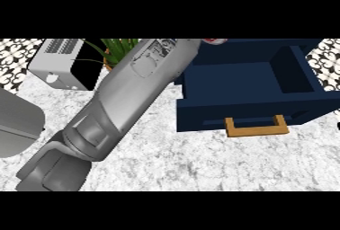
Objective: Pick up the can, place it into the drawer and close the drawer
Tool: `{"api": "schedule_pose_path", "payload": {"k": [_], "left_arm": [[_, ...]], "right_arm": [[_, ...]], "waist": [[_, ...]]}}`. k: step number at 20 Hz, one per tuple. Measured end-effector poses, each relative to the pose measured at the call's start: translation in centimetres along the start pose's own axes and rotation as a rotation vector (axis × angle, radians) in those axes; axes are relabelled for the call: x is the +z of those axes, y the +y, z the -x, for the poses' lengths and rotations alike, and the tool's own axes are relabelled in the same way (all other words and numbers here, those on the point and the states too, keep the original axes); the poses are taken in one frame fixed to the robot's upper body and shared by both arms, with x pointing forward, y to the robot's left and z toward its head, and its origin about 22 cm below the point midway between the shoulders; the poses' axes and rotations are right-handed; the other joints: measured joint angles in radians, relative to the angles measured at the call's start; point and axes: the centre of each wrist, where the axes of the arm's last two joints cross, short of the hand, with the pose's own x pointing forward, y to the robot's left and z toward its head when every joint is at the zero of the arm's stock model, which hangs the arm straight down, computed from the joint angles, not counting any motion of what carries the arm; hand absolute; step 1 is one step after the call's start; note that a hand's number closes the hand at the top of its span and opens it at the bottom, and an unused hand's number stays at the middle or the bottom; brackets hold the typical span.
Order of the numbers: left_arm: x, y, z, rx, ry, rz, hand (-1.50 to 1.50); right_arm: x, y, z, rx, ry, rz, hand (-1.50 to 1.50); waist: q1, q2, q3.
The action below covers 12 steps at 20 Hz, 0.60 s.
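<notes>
The open drawer is being partly crossed at its back left corner by a forearm; fingers' state cannot be told. Toaster and plant are being passed at ten.

A smooth grey forearm of jointed shells bears faint circular panel markings.

Matt navy drawer (wood-look handle)

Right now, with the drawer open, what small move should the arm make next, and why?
Probably swing the forearm rightward over the open drawer. No can shows inside it, and the forearm ends by its back left corner, where a red rim, perhaps the can, peeks out. The robot hand is out of view, so a grasp is unconfirmed.
</notes>
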Motion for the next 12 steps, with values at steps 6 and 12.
{"api": "schedule_pose_path", "payload": {"k": [6, 12], "left_arm": [[-0.4, -0.4, 0.7, -0.036, 0.019, 0.009, 1.50], [-0.3, -0.7, 2.4, -0.070, 0.023, -0.007, 1.50]], "right_arm": [[-0.5, 0.5, -0.2, 0.003, -0.002, 0.004, -1.50], [-1.8, 0.4, -0.1, 0.004, -0.007, -0.004, -1.50]], "waist": [[-0.006, 0.002, 0.000], [-0.020, 0.006, 0.000]]}}
